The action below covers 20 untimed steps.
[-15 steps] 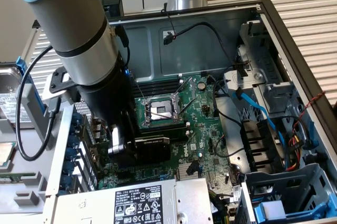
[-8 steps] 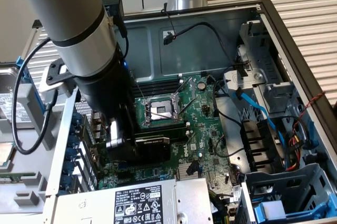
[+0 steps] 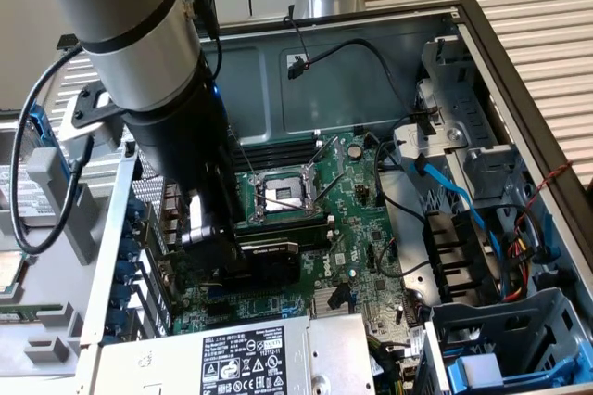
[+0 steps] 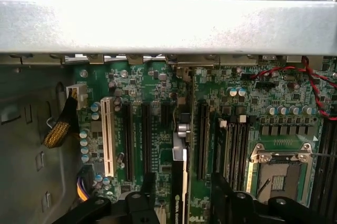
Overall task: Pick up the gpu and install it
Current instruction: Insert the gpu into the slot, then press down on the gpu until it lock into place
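Note:
The gpu (image 3: 269, 254), a black-shrouded card, stands on edge on the green motherboard (image 3: 371, 219) just below the CPU socket, inside the open computer case. In the wrist view the gpu (image 4: 179, 179) appears edge-on, its silver end toward the case's rear wall, lined up with the row of black expansion slots. My gripper (image 3: 230, 237) hangs right over the card's end at the exterior view's left. In the wrist view my gripper (image 4: 181, 205) is open, one black finger (image 4: 145, 200) on each side of the card with a gap to it.
The CPU socket (image 4: 279, 171) and memory slots (image 4: 237, 145) lie beside the card. A white slot (image 4: 108, 134) and black slots (image 4: 128, 140) sit on its other side. The power supply (image 3: 241, 358), drive cage (image 3: 482, 135), blue and black cables and the rear case wall (image 4: 168, 24) hem the board in.

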Each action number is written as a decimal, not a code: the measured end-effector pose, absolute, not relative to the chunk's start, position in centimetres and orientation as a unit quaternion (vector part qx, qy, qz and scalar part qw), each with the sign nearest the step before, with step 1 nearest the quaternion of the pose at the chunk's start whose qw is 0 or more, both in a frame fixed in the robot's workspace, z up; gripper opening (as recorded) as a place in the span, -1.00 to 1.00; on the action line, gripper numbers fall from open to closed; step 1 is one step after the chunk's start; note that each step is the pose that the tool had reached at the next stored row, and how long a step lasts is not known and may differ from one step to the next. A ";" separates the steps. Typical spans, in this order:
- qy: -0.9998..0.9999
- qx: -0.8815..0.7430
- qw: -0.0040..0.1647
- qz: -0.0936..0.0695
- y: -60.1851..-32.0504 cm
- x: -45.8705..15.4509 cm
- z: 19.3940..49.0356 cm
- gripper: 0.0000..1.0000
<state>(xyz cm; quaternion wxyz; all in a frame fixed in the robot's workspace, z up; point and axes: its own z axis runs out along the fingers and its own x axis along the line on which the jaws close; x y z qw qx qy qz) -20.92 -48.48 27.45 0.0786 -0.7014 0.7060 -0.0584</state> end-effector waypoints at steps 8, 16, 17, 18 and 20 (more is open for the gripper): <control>0.706 -0.701 0.079 -0.058 -48.5 -20.9 28.2 0.09; 0.706 -0.701 0.079 -0.058 -48.5 -20.9 28.2 0.09; 0.706 -0.701 0.079 -0.058 -48.5 -20.9 28.2 0.09; 0.706 -0.701 0.079 -0.058 -48.5 -20.9 28.2 0.04; 0.706 -0.701 0.079 -0.058 -48.5 -20.9 28.2 -0.08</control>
